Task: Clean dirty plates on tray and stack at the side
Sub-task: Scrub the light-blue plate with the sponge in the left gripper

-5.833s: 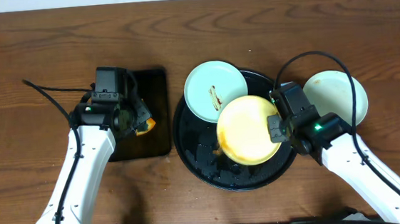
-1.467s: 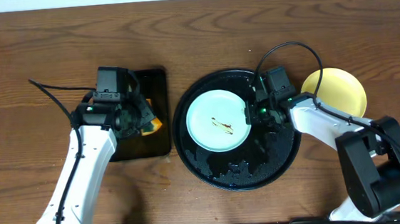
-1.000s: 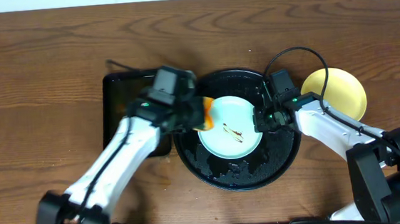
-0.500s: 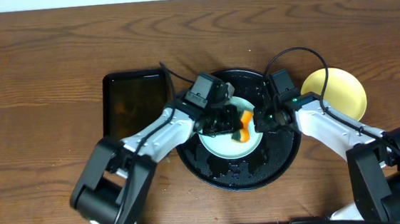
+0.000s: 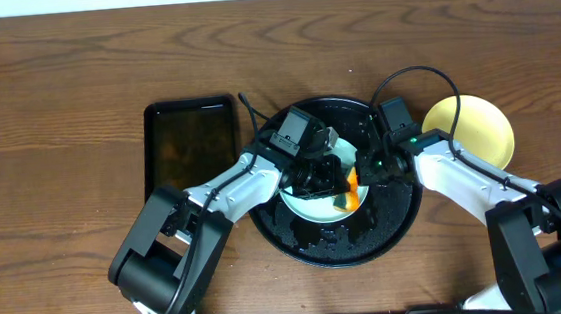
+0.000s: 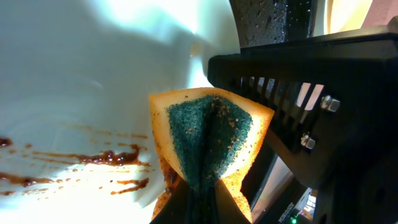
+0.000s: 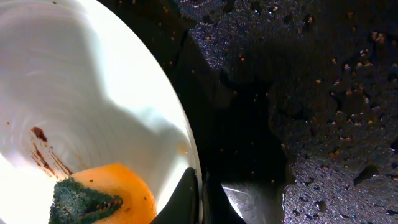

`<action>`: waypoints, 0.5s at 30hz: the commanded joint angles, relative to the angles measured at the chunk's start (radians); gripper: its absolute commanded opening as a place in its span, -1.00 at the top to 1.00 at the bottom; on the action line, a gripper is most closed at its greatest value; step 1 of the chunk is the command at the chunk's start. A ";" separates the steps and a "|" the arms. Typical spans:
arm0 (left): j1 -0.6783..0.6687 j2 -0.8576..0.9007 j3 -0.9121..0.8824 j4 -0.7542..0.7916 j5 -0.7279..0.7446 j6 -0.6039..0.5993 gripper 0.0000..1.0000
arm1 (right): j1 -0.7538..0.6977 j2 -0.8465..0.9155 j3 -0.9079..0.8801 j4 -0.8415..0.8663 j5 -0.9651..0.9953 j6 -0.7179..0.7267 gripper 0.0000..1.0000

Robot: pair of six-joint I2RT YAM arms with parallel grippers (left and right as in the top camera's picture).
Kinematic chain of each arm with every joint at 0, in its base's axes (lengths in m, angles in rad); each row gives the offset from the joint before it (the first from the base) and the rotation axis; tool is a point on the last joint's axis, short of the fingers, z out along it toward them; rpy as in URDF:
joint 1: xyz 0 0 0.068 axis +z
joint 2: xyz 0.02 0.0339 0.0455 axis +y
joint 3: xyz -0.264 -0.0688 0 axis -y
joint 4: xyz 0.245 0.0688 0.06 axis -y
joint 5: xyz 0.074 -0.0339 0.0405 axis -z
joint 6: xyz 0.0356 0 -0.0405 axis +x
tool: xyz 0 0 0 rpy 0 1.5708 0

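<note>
Partway through: a yellow plate (image 5: 474, 127) sits aside on the desk (image 5: 53, 75), while on the tray (image 5: 386, 224) the right fingers (image 7: 217, 208) pinch the rim of a smeared mint plate (image 7: 93, 81) and the left fingers (image 6: 180, 211) squeeze a sponge (image 6: 208, 140) at it

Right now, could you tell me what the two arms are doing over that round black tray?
The left jaws press an orange-and-green sponge onto a pale mint plate lying in the round black tray. The right jaws pinch that plate's rim, apparently steadying it. Brown smears show on the plate, so cleaning looks unfinished. A yellow plate sits on the table beside the tray.
</note>
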 commanded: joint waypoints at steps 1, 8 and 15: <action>-0.001 0.013 0.000 0.003 0.017 -0.008 0.85 | 0.012 -0.010 -0.005 -0.013 0.036 0.010 0.97; -0.001 0.064 0.000 0.013 0.018 -0.008 0.85 | 0.012 -0.010 -0.005 -0.013 0.035 0.010 0.98; 0.038 0.085 0.001 -0.093 -0.404 0.003 0.85 | 0.012 -0.010 -0.005 -0.023 0.035 0.010 0.98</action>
